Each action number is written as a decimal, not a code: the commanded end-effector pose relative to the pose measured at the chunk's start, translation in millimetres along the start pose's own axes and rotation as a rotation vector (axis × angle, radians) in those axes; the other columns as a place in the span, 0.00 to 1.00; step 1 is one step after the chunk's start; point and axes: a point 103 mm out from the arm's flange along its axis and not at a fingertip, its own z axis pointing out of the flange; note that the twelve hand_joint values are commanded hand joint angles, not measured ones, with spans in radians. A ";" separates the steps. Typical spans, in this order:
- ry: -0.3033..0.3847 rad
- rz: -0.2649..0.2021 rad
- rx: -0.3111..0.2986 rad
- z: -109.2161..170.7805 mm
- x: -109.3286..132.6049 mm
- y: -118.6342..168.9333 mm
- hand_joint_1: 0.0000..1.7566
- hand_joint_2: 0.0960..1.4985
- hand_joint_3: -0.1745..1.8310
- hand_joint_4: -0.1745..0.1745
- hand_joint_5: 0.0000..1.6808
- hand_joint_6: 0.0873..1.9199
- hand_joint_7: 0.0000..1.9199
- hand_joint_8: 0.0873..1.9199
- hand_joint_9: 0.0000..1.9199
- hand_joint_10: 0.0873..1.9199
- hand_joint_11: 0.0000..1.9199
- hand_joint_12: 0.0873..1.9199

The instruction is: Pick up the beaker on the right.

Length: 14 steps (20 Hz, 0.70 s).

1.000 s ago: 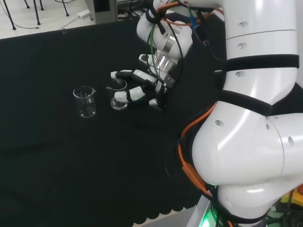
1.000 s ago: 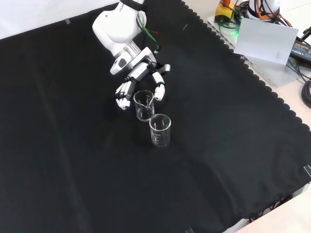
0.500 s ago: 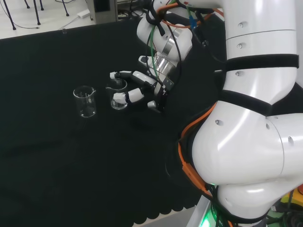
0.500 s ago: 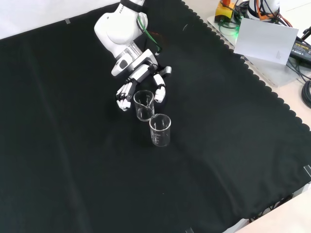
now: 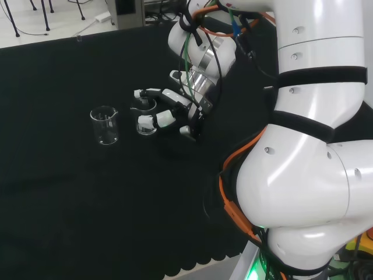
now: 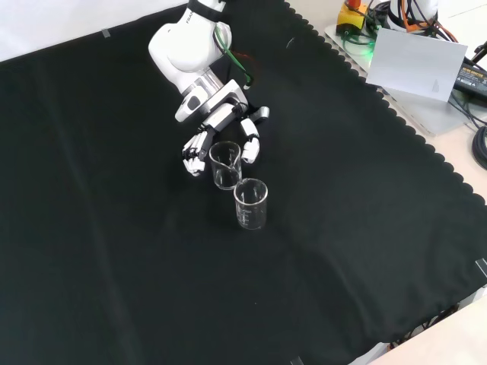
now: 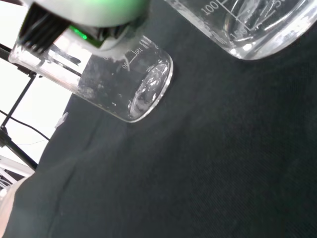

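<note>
Right-hand clear glass beaker (image 5: 146, 119) in the head view stands on the black cloth (image 5: 87, 192), between the black and white hand's (image 5: 175, 108) spread, lightly bent fingers. Front view: another clear glass beaker (image 6: 251, 204) stands just nearer. Wrist view: both beakers stand upright on the cloth.

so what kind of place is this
Probably a robotics lab set up for lab-ware handling: a white arm with a hand works over a black cloth holding two glass beakers, with cables and equipment beside the bench.
</note>
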 end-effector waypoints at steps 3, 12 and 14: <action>0.031 -0.004 -0.017 3.2 2.6 8.3 0.53 0.28 0.46 0.43 0.25 0.00 0.13 0.21 0.17 0.26 0.00 0.56; 0.035 0.003 -0.021 6.7 2.8 12.3 0.54 0.28 0.46 0.43 0.26 0.00 0.14 0.21 0.18 0.26 0.00 0.56; 0.045 0.006 -0.026 6.9 1.8 13.0 0.54 0.28 0.46 0.44 0.28 0.00 0.15 0.22 0.18 0.26 0.00 0.57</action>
